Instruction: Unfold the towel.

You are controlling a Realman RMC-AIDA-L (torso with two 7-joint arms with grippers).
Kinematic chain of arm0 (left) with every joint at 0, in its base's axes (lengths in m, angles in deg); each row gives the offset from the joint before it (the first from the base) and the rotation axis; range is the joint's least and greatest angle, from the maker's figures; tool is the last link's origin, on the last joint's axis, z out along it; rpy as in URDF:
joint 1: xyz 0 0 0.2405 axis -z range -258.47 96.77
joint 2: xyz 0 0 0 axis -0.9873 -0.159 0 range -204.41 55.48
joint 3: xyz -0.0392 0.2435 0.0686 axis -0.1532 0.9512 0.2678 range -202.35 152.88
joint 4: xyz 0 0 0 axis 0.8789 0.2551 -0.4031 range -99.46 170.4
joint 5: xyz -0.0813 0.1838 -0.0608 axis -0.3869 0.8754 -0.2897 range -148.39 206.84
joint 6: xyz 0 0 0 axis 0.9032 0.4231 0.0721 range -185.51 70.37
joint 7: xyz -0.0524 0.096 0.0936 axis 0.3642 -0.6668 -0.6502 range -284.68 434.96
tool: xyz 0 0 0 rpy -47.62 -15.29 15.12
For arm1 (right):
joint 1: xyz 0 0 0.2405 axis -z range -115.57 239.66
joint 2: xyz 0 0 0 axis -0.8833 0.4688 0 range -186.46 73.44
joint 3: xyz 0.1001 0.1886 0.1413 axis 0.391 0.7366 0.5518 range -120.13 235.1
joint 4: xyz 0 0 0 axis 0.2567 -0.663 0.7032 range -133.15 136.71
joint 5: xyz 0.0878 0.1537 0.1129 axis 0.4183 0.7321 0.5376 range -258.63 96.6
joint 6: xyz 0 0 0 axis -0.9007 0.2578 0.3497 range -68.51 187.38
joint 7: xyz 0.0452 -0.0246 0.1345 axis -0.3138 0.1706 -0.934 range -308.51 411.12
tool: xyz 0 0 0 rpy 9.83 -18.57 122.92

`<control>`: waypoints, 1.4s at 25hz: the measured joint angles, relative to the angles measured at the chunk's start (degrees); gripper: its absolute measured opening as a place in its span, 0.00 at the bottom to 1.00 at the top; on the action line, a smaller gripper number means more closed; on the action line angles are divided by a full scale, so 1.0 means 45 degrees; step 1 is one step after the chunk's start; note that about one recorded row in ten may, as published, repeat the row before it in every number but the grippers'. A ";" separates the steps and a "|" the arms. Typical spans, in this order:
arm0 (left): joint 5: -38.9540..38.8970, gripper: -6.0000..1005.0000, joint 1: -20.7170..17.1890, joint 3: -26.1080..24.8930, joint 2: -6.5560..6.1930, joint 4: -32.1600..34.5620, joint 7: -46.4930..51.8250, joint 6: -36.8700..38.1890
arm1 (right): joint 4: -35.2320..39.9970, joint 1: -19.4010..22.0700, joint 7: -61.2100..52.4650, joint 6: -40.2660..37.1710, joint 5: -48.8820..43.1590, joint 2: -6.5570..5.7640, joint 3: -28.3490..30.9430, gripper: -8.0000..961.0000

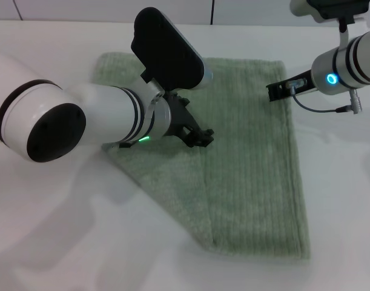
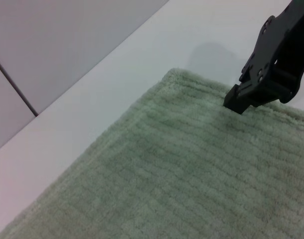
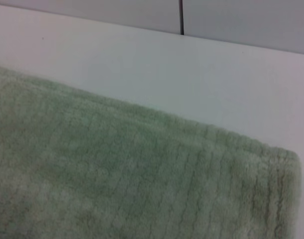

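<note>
The pale sage-green towel (image 1: pixel 251 176) lies flat on the white table, its ribbed lines running front to back. Its near left side ends in a diagonal fold line (image 1: pixel 154 194), and a straight edge of a folded-over layer (image 1: pixel 210 200) runs down the middle. My left gripper (image 1: pixel 200 136) hovers low over the towel's middle. My right gripper (image 1: pixel 277 91) is at the towel's far right edge, near the far right corner (image 3: pixel 286 164). It also shows in the left wrist view (image 2: pixel 239 102), with its tip on the cloth by the corner.
The white table (image 1: pixel 57 242) surrounds the towel on all sides. A pale tiled wall (image 2: pixel 52 45) rises behind the table's far edge. A grey cable (image 1: pixel 321 110) hangs from my right arm beside the towel.
</note>
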 joint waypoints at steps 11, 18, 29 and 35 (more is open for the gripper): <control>-0.0025 0.74 0.0034 0.0094 0.0000 0.0117 0.0002 0.0002 | 0.0217 -0.0069 0.0000 -0.0021 -0.0002 0.0000 -0.0003 0.03; -0.0151 0.73 0.0100 0.0112 0.0000 0.0252 0.0009 0.0054 | 0.0249 -0.0040 -0.0001 -0.0027 -0.0002 0.0000 -0.0002 0.03; -0.0234 0.73 0.0720 0.0124 0.0000 0.1086 0.0479 -0.0047 | 0.0248 -0.0030 -0.0001 0.0074 -0.0001 0.0000 -0.0002 0.04; -0.0270 0.72 0.0802 0.0028 -0.0009 0.1149 0.0784 -0.0081 | 0.0247 -0.0011 -0.0002 0.0047 -0.0001 0.0000 -0.0004 0.04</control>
